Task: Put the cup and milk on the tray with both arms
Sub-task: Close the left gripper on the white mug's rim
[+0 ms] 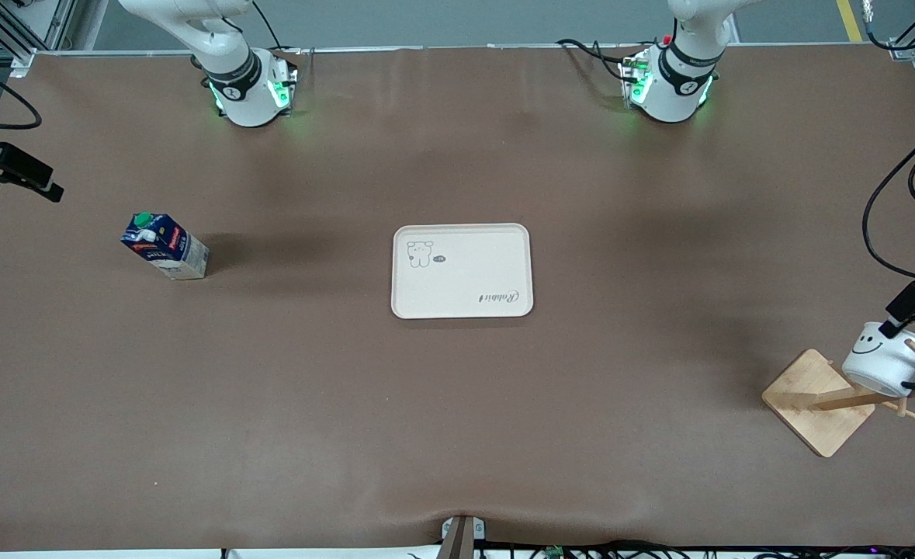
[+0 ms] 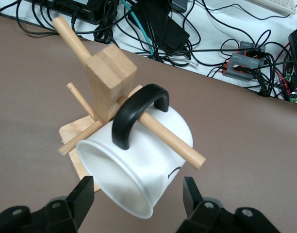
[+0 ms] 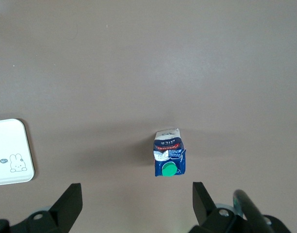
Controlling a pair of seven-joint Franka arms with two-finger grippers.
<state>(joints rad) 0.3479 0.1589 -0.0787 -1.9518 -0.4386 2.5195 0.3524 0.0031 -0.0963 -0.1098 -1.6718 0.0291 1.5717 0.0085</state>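
The white cup [image 1: 880,361] with its smiley face hangs tilted by its black handle [image 2: 139,109] on a peg of the wooden rack [image 2: 107,73], at the left arm's end of the table. My left gripper [image 2: 139,189] is open, its fingers [image 2: 85,191] on either side of the cup's rim without touching it. The blue milk [image 1: 166,247] carton stands upright at the right arm's end. High over it hangs my right gripper [image 3: 136,191], open and empty; the milk [image 3: 169,158] shows below it. The cream tray [image 1: 462,307] lies bare mid-table.
The rack's square wooden base [image 1: 810,404] sits near the table edge at the left arm's end, with more pegs sticking out. Cables and power boxes [image 2: 245,63] lie past the table edge beside the rack. The brown tabletop [image 1: 457,427] is open around the tray.
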